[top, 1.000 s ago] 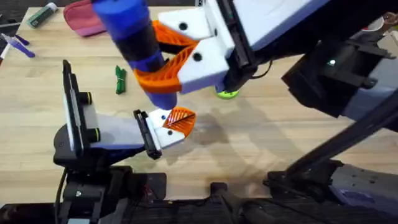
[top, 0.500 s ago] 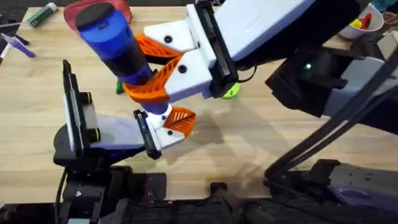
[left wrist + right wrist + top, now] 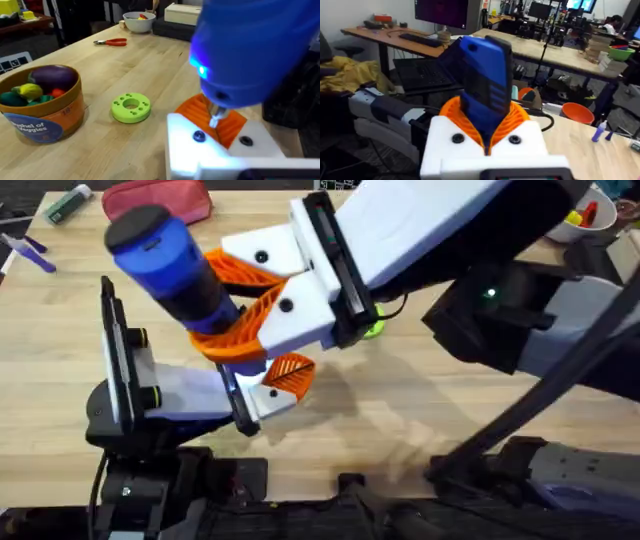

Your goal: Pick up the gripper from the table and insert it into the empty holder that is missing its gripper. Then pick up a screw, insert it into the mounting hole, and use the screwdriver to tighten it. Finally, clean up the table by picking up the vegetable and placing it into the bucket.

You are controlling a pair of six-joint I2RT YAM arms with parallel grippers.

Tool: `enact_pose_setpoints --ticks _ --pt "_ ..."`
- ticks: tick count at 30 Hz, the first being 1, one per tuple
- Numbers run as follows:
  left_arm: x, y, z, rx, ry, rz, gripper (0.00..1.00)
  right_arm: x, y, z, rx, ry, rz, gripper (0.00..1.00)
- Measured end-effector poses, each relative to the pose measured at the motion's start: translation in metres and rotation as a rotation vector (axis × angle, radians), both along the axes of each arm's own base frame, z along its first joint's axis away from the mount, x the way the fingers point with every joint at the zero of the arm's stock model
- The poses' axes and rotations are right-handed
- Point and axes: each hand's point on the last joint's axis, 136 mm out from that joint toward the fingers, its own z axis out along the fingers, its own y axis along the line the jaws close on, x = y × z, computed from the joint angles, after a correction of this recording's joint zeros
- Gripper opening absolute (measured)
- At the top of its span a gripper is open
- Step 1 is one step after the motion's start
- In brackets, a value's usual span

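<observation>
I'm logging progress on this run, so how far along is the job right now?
Done, it appears: the orange gripper sits in the white holder. In hand: the right pincer grips the blue screwdriver, its metal tip down at the holder, so tightening looks underway; the screw itself is hidden. Left: putting the vegetable into the bucket.

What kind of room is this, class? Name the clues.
Probably a robotics lab or workshop: desks with monitors behind, a wooden workbench with pliers, and a hand gripping a screwdriver.
</observation>
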Motion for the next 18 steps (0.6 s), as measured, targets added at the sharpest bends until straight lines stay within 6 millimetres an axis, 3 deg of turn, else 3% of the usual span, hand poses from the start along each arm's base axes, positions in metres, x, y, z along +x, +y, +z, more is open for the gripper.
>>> enact_pose_setpoints --ticks 18 --pt "-0.0001 0.0 0.0 0.0 0.0 0.0 0.007 0.0082 0.0006 -0.0081 -0.021 0.015 -0.013 0.024"
